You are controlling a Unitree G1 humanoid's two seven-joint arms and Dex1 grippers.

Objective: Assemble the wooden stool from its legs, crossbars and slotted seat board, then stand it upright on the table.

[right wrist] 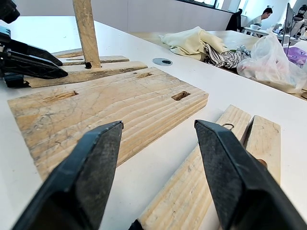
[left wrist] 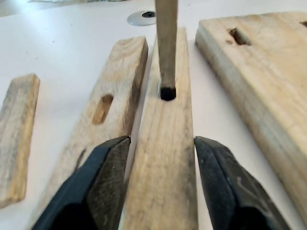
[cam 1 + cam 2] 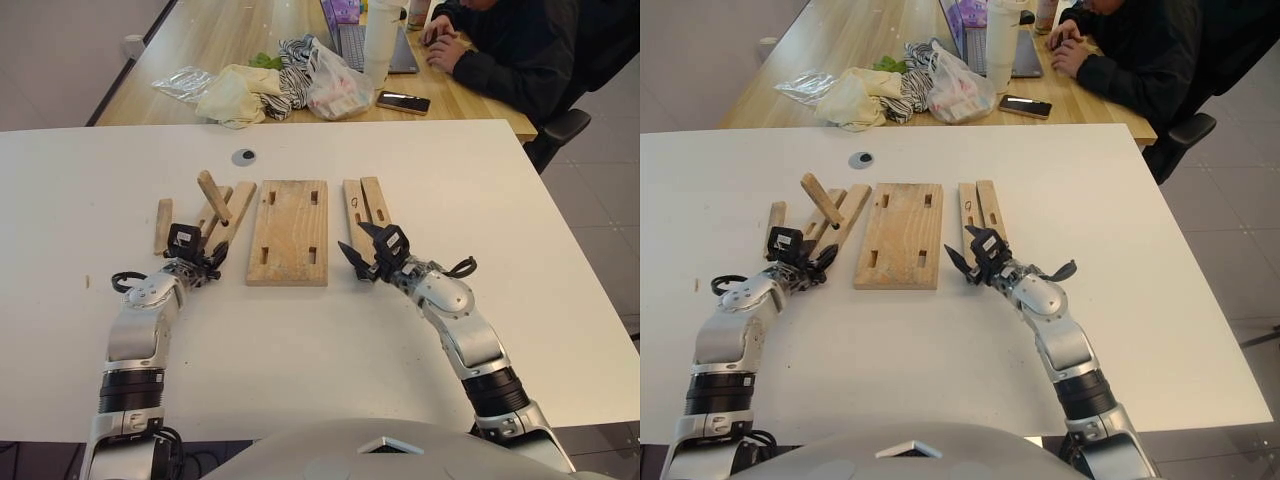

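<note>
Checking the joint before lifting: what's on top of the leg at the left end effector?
A crossbar stands leaning in the slot of the leg. How deep its tip sits inside the slot is hidden.

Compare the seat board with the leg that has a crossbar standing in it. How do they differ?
The seat board is wide, with four open slots; the leg is narrow, and its hole holds a tilted crossbar. The board lies free, while the open left end effector straddles the leg's near end. Both are pale bare wood lying flat on the white table.
</note>
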